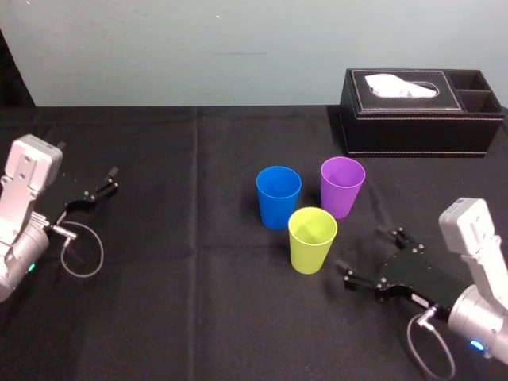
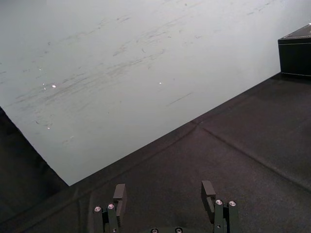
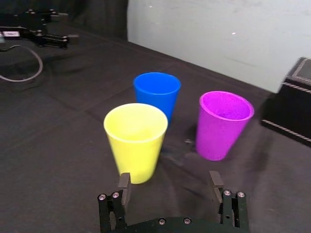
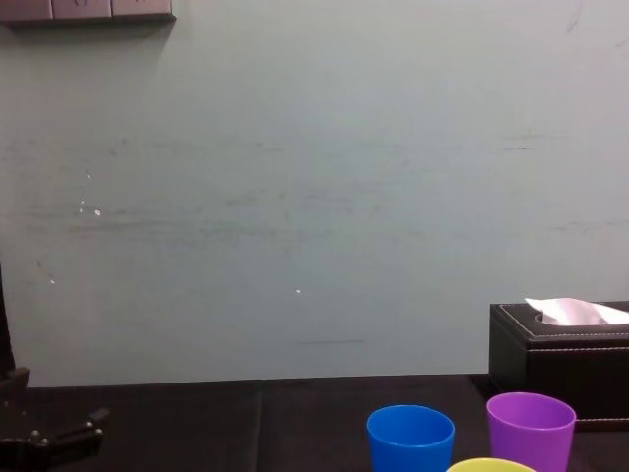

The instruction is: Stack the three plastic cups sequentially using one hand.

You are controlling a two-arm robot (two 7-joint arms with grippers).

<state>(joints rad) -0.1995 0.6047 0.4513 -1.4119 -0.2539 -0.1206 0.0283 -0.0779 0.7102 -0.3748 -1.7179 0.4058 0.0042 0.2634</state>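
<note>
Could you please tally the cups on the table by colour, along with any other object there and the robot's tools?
Blue cup: 1
Yellow-green cup: 1
Purple cup: 1
Black tissue box: 1
Tools: 2, the left tool open at the table's left side and the right tool open just right of the cups
Total: 6

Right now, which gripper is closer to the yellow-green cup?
Right. The right gripper sits just to the right of the yellow-green cup, jaws open toward it; the left gripper is far off to the cup's left.
</note>
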